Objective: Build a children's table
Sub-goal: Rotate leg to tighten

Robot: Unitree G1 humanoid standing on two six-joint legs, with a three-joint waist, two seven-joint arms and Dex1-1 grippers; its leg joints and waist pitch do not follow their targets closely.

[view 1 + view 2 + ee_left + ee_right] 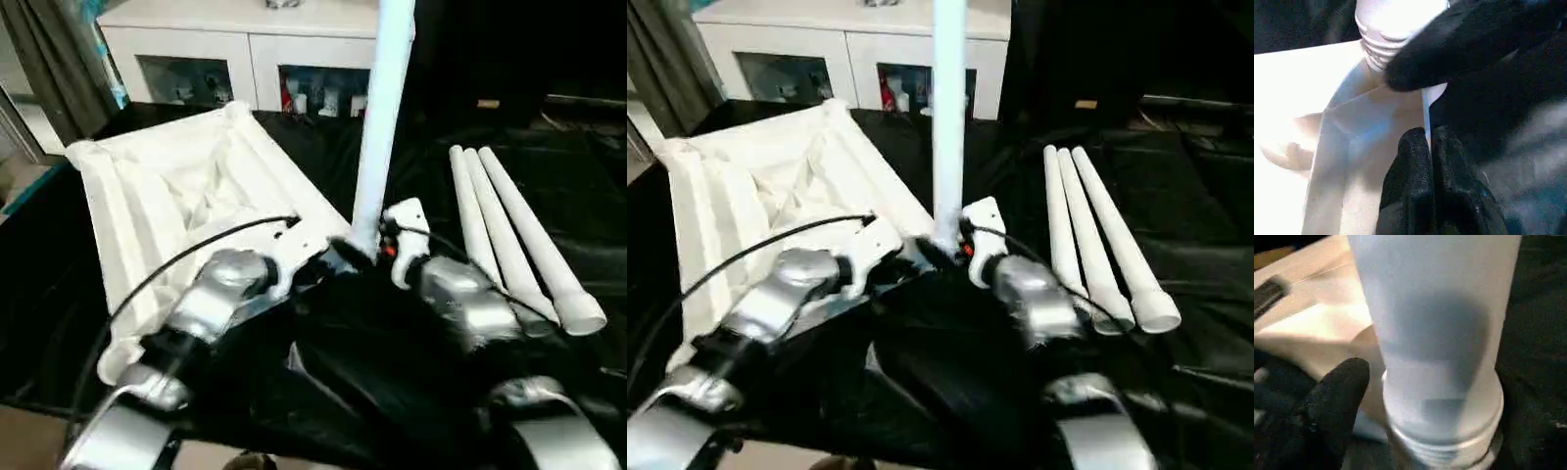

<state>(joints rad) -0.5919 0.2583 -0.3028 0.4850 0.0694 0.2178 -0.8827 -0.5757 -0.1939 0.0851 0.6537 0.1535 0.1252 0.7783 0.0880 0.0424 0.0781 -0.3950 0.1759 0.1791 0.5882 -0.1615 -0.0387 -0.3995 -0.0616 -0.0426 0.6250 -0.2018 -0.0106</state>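
The white tabletop (176, 186) lies underside up on the black cloth, on the left. One white leg (382, 117) stands upright at its near right corner, its threaded end (1386, 44) at the socket. My left gripper (1427, 142) is shut on the tabletop's thin rim beside that corner. My right gripper (367, 250) stands open around the base of the upright leg (1435, 333). One of its black fingers (1337, 396) sits a little off the tube. Three more legs (509, 235) lie side by side on the cloth to the right.
A white cabinet (245, 49) with glass-fronted shelves stands behind the work. A grey curtain (59, 59) hangs at the far left. Black cloth (392, 372) covers the surface under my forearms, and a black cable arcs over my left wrist.
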